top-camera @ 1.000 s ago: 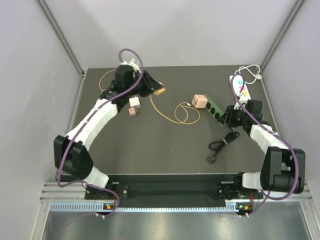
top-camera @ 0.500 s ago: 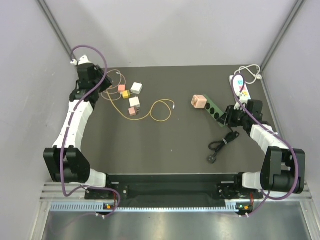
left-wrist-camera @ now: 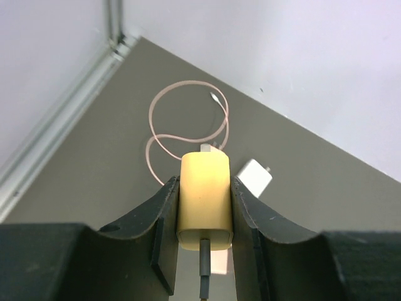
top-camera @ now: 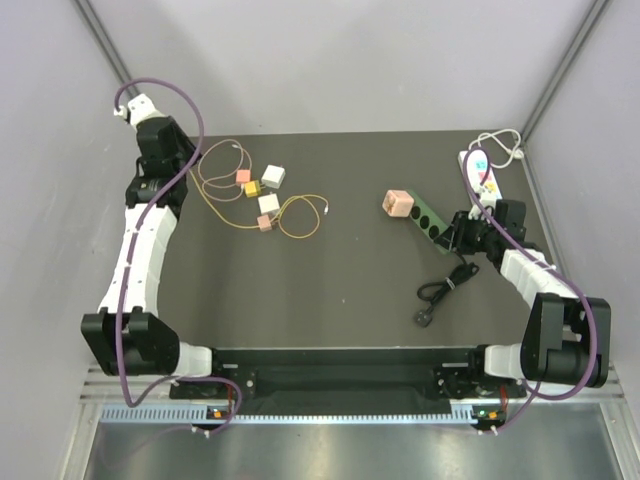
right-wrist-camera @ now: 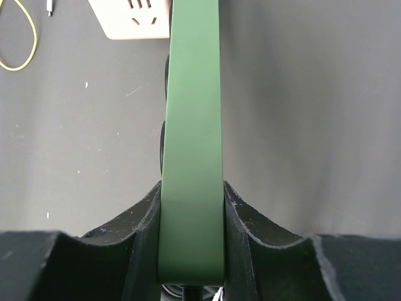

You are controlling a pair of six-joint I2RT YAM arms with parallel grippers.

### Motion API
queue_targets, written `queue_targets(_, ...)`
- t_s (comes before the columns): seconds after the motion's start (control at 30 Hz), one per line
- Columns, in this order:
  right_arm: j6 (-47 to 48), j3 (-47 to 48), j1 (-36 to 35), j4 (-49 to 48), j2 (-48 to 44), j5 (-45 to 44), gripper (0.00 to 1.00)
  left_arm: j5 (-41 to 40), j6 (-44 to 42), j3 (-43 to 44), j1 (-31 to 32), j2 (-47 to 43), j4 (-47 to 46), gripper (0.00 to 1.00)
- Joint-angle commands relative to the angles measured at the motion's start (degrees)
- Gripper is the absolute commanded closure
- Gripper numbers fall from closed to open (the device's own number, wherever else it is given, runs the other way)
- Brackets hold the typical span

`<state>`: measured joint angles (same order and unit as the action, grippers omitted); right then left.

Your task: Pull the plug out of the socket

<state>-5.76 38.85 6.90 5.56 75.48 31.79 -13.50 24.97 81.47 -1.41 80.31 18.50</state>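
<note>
My left gripper (top-camera: 188, 160) is raised at the far left back of the table. In the left wrist view it (left-wrist-camera: 203, 204) is shut on a yellow plug (left-wrist-camera: 203, 185), prongs pointing away, a thin dark connector at its near end. The green socket strip (top-camera: 426, 220) lies right of centre with a pink block (top-camera: 397, 203) at its left end. My right gripper (top-camera: 462, 236) is shut on the strip's near end; in the right wrist view (right-wrist-camera: 191, 216) the strip (right-wrist-camera: 194, 94) runs straight out between the fingers to the pink block (right-wrist-camera: 131, 17).
Several small pink, yellow and white chargers (top-camera: 262, 195) and looped pink and yellow cables (top-camera: 300, 215) lie at the back left. A white power strip (top-camera: 480, 172) sits at the back right. A coiled black cord (top-camera: 440, 290) lies near the right arm. Walls enclose the table.
My left arm has swung left and back from the table's middle to the far left corner with the yellow plug in it, dragging the yellow cable leftward. The right arm and green strip have not moved.
</note>
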Motion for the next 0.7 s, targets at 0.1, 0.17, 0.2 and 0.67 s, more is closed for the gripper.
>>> queue_targets(0.1, 0.48, 0.79, 0.66, -6.97, -2.53, 3.28, 1.00, -8.91, -4.75, 2.29, -0.09, -6.57, -6.10, 1.00)
queue_targets(0.17, 0.49, 0.87, 0.66, -6.97, -2.45, 3.28, 1.00, -8.22, -5.02, 2.81, -0.17, -6.84, -6.29, 1.00)
queue_targets(0.2, 0.49, 0.88, 0.66, -7.06, -2.36, 3.36, 1.00, -7.08, -4.67, 2.99, -0.09, -6.75, -5.41, 1.00)
queue_targets(0.67, 0.66, 1.05, 1.01, -6.71, -2.27, 3.72, 1.00, 21.05, 9.13, -18.01, -0.17, 3.61, -17.52, 1.00)
